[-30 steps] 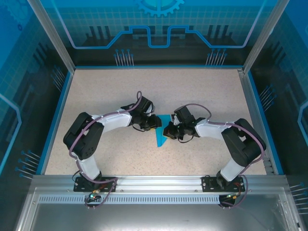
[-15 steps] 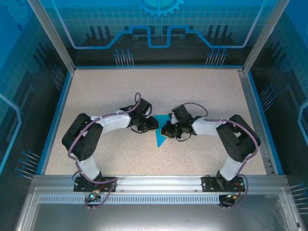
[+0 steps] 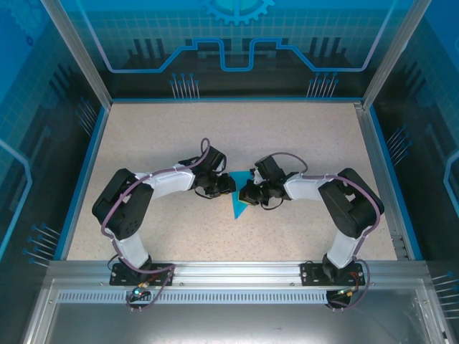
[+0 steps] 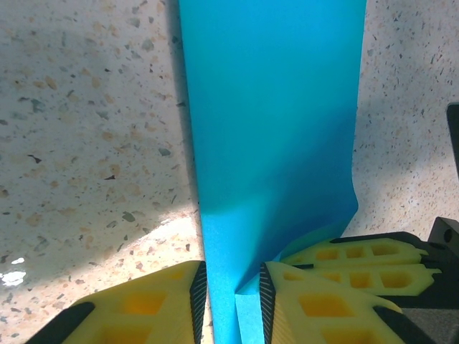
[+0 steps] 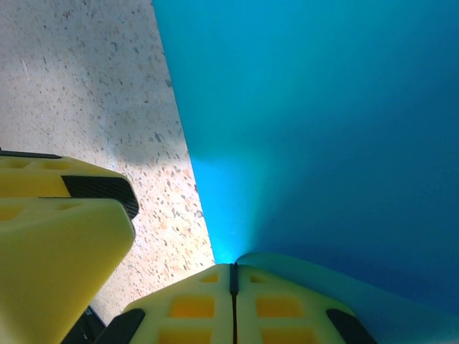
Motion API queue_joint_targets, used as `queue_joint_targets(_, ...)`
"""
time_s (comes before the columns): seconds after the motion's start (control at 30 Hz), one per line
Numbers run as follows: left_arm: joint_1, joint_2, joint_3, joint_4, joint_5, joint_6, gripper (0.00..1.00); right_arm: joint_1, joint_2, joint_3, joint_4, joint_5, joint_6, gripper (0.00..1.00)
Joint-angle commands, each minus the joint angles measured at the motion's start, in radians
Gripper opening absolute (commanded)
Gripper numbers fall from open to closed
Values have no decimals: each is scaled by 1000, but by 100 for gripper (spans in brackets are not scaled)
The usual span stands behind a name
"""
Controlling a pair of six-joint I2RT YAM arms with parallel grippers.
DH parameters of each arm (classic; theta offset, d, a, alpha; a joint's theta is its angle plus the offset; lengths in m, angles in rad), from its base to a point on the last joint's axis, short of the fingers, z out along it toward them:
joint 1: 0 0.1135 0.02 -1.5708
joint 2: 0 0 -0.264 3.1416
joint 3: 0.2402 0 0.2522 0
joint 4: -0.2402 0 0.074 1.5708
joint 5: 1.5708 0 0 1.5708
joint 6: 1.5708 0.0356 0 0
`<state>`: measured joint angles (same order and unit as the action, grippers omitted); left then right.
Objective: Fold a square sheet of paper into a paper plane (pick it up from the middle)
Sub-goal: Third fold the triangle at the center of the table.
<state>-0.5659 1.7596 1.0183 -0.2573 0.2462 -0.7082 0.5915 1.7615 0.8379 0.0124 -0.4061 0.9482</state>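
The thin, limp paper (image 3: pixel 238 204), at the centre of the table (image 3: pixel 301 136), is between the part-open jaws of the left gripper (image 4: pixel 232 290) and, seemingly, clamped in the right gripper (image 5: pixel 232 287); folded edges are best gripped.

Work surface is a beige speckled tabletop (image 3: pixel 237 136), terrazzo-like up close, with a thin blue edging strip (image 3: pixel 84 179) along its left, far and right sides. Two angled aluminium posts (image 3: pixel 75 54) rise from the tabletop's far corners, and between them, behind its far edge, stands a blue back panel (image 3: pixel 237 36) printed with circuit-style lines and a half gear at top centre; similar blue printed panels flank the tabletop left and right. Along the tabletop's near edge runs an aluminium rail (image 3: pixel 237 272), then a slotted strip (image 3: pixel 237 295) and a plain grey metal sheet (image 3: pixel 229 322).
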Motion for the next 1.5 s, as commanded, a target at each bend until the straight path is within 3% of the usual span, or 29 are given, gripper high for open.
queue_joint_targets(0.0,-6,1,0,-22,-21,-5,29,18,19,28,0,-26,-30,6)
queue_joint_targets(1.3,-4,7,-1,-30,-44,-7,28,19,50,34,41,-14,-26,6)
queue_joint_targets(1.47,6,15,28,-11,-48,-9,23,18,54,32,41,-13,-29,6)
